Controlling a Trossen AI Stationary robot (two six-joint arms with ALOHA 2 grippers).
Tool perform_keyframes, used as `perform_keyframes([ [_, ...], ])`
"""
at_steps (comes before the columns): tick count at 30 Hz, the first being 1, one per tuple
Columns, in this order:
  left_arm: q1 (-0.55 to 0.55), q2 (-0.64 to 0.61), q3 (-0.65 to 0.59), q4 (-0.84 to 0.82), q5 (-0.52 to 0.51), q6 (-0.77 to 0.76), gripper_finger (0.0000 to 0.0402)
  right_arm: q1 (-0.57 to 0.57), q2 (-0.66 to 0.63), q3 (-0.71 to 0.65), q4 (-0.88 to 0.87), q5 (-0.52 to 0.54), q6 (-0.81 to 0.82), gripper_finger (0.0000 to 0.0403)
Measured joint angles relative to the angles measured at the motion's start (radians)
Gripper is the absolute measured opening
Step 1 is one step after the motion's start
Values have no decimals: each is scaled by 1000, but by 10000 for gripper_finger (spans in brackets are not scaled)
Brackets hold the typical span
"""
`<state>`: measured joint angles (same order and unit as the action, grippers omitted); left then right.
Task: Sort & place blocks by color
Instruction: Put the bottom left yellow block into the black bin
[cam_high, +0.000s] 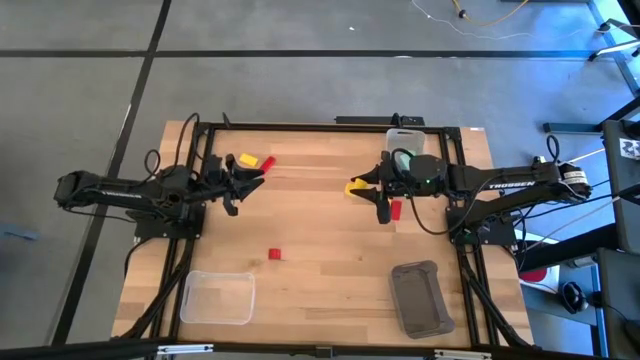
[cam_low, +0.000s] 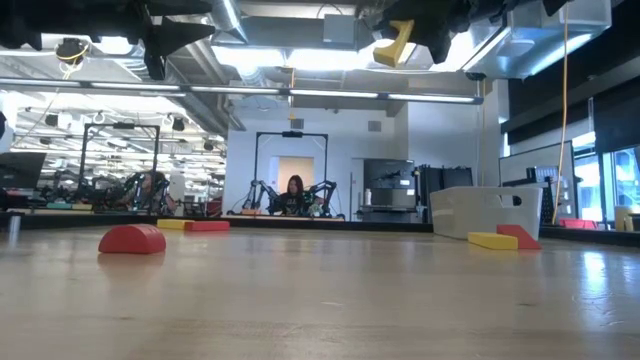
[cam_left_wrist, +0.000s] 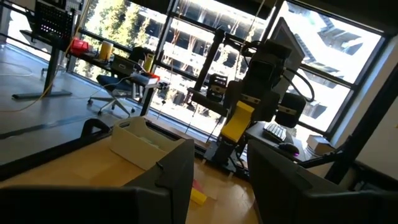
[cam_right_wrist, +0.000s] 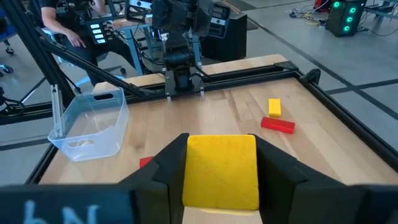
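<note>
Right gripper clamping yellow block, TROSSEN lettering on arm, left gripper narrowly parted, empty

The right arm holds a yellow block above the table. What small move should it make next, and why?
Probably carry it toward one bin. The right gripper is shut on the yellow block, lifted above the table. The clear bin and grey bin sit at the near edge. The left gripper waits, empty.

Overhead, table-level and two facing wrist cameras share the table.
</note>
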<state>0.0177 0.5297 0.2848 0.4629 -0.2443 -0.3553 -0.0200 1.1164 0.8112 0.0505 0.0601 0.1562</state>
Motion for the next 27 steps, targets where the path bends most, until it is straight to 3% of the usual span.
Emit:
perform_keyframes([
  [27, 0, 0, 0, 1, -28, -2, 139, 0, 0, 0, 0, -6, 1, 137],
])
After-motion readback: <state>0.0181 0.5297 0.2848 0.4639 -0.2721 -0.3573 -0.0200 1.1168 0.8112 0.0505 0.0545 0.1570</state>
